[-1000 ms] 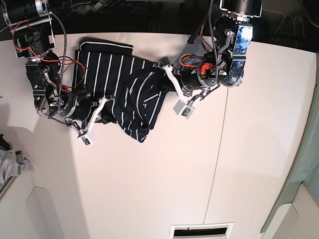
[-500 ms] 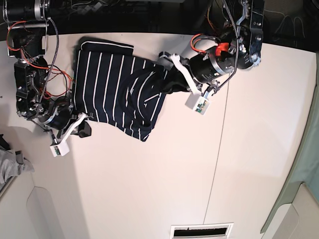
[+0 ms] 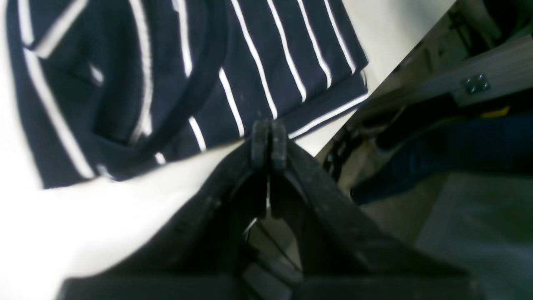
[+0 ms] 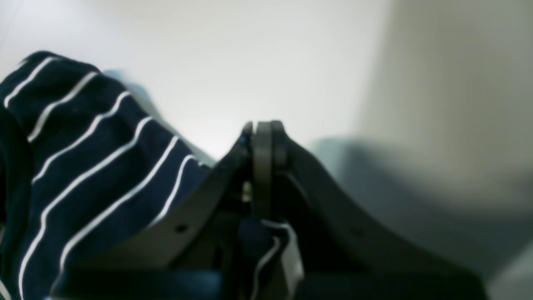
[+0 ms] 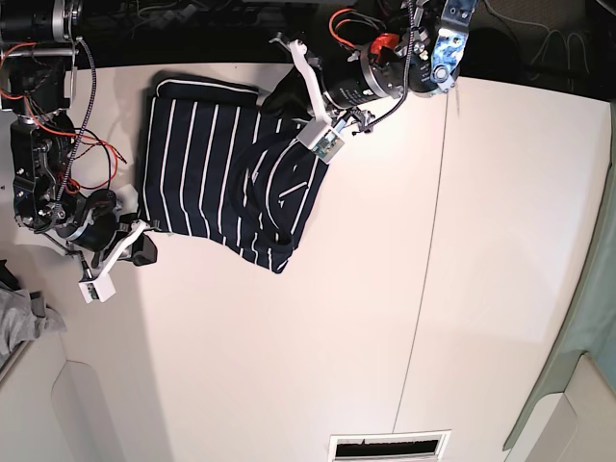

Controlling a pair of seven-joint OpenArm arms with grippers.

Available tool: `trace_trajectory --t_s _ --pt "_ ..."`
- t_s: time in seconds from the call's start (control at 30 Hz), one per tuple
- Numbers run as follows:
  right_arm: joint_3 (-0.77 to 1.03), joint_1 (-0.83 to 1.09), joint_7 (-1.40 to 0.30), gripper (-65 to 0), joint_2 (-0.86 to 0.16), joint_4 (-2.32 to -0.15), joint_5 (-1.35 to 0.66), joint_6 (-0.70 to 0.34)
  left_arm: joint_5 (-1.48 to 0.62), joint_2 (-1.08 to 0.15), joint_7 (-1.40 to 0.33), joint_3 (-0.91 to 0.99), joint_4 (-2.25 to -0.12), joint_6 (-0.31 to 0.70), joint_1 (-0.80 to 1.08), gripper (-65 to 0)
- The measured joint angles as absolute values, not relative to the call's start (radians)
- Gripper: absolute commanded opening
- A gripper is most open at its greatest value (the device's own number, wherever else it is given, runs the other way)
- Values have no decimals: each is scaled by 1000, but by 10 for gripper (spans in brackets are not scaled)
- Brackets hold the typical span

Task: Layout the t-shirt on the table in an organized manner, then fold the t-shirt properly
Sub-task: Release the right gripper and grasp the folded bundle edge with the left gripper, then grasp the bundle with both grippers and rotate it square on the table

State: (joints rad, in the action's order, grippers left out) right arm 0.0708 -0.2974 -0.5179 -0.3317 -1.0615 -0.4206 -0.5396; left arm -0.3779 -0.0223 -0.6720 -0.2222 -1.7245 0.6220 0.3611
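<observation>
Striped t-shirt lying partly folded on the white tabletop, one robot hand at each side

The navy t-shirt [image 5: 226,178] lies near the far-left part of the tabletop [image 5: 385,289], its right half doubled over itself. The left hand [image 3: 268,141] hangs at the shirt's far edge by the tabletop rim, jaws pressed together on nothing. The right hand [image 4: 262,143], at the shirt's left edge, has its tips closed too; a scrap of striped fabric shows low between its fingers, though whether it is pinched I cannot tell. A grey cloth [image 5: 24,322] lies off to the left
</observation>
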Motion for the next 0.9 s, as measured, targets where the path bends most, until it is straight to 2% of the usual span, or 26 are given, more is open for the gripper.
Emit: trace_trajectory --t_s 0.37,0.63,0.9 --pt "71 -232 -531 -650 -330 -1061 -430 -540 -379 -22 -650 -205 -1474 606 157 -650" --pt "71 -188 -521 -650 -330 -1062 -460 -540 -384 -19 -649 -76 -1321 607 -1 -650" --pt "73 -171 -566 -650 -315 -1065 -538 -543 -405 -85 -634 -52 -1166 616 -115 -650"
